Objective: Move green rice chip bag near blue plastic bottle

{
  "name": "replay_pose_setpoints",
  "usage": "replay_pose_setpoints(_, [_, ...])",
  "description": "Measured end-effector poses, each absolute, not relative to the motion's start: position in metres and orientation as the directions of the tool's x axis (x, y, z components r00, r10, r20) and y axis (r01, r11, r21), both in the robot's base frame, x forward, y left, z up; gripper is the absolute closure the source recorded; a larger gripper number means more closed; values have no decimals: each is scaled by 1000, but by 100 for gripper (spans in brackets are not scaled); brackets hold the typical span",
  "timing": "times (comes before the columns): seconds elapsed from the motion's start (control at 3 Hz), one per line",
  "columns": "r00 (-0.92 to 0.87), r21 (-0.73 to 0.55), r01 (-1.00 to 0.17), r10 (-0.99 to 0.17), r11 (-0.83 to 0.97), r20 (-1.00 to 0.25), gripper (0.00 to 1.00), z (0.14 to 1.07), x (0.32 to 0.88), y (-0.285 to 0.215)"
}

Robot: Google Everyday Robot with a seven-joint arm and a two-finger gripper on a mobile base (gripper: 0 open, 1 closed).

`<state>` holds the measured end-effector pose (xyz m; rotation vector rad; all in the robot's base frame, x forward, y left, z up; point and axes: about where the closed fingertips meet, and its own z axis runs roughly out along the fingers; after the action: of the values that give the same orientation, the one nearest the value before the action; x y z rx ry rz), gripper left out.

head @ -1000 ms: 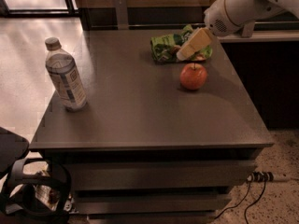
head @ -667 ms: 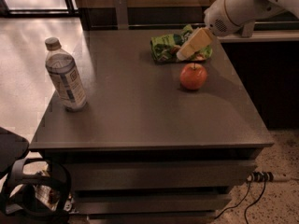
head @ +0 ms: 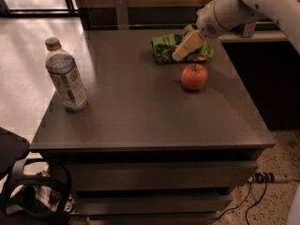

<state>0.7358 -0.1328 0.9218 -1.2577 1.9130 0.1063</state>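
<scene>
The green rice chip bag (head: 165, 48) lies at the far right of the dark table top (head: 140, 111), wrinkled, with white lettering. My gripper (head: 183, 50) comes in from the upper right on a white arm and sits right over the bag's right half, covering part of it. The blue plastic bottle (head: 65, 76), clear with a pale grey cap and a white-and-blue label, stands upright near the table's left edge, far from the bag.
A round red-orange apple (head: 194, 76) sits just in front of the bag and below my gripper. A dark counter (head: 253, 35) runs along the right behind the table. Cables and a power strip (head: 262, 178) lie on the floor at lower right.
</scene>
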Motion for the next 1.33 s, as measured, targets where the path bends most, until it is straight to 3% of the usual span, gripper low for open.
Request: replay_pose_setpoints(1.33, [-116,-447,-760,-776,472,-620,0,874,808,-104])
